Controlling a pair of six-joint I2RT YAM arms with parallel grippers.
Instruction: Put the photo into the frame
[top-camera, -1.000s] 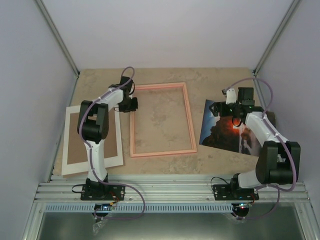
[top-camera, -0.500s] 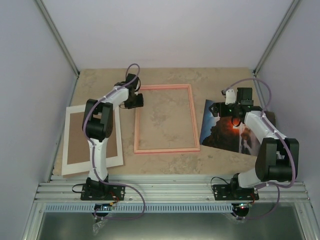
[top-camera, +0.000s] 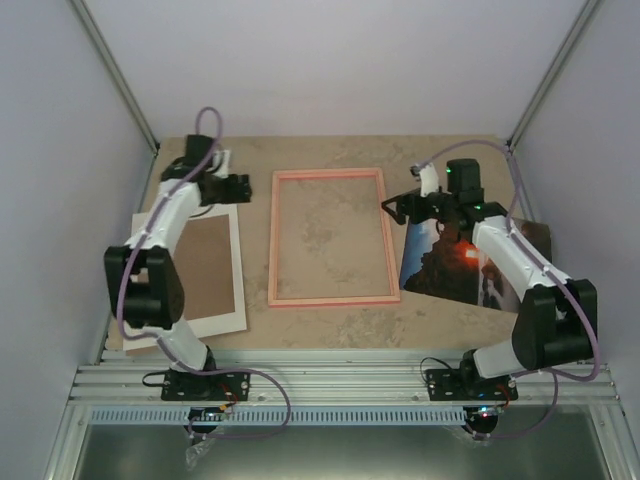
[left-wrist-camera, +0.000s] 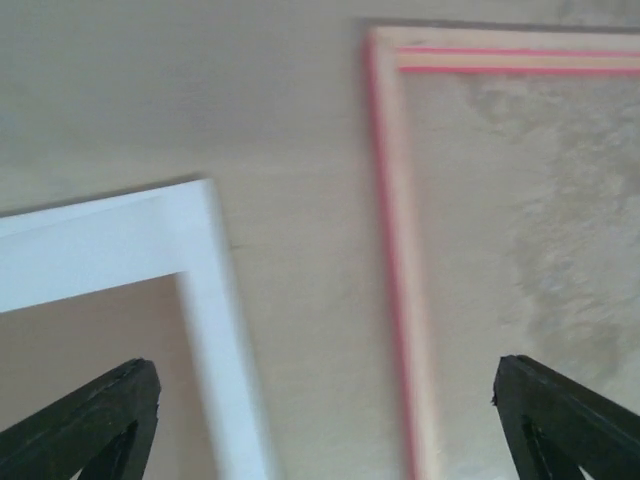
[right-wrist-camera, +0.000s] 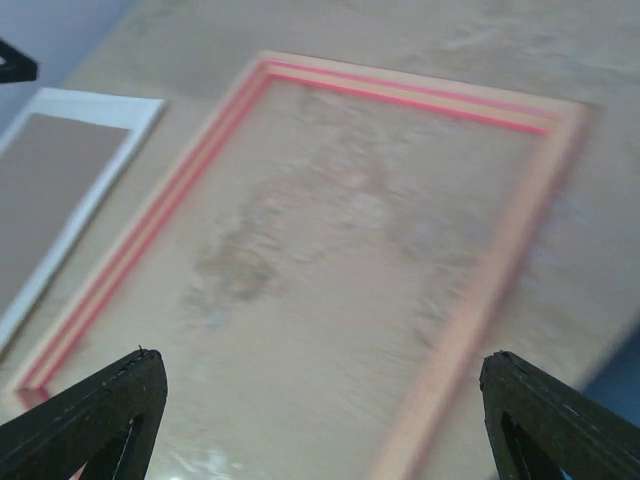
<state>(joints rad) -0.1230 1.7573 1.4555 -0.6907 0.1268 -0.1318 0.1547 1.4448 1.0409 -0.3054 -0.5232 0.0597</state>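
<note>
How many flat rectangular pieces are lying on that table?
3: white-edged brown board on the left, pink frame in the middle, photo on the right, partly hidden by an arm.

Top external view is bright and evenly lit by soft diffuse light from above. The tabletop (top-camera: 330, 330) and frame (top-camera: 272, 240) are sharp, with only faint soft shadows beside the arms (top-camera: 165, 215), and the pale walls (top-camera: 60, 200) are close to washed out. Left wrist view is soft all over: the frame rail and the white-bordered board (left-wrist-camera: 215, 300) have smeared edges, and the fingertips (left-wrist-camera: 100, 425) of the left gripper (left-wrist-camera: 320, 430) are near-black with no detail. Right wrist view is blurred too, worst on the frame's right-hand rail, with a small patch of sheen on the tabletop at the bottom edge.
</note>
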